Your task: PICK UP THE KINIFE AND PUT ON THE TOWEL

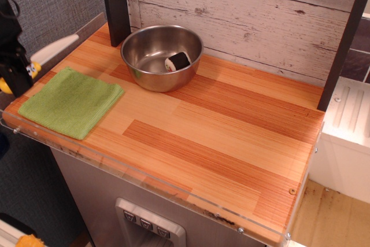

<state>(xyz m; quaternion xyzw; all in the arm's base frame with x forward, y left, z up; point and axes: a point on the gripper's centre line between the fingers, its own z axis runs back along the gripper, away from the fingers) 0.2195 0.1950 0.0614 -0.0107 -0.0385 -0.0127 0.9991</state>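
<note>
The green towel (70, 102) lies folded flat at the left end of the wooden counter. My black gripper (20, 73) is at the far left edge of the view, just beyond the counter's left rim and left of the towel. It is shut on the knife (51, 47), whose whitish blade points up and right over the counter's back left corner, while the yellow-orange handle end pokes out below left. The knife is off the towel.
A steel bowl (162, 56) with a small black and white sushi roll (177, 61) inside stands at the back, right of the towel. A dark post (114, 4) rises behind it. The wooden counter (231, 137) has a clear plastic rim around it.
</note>
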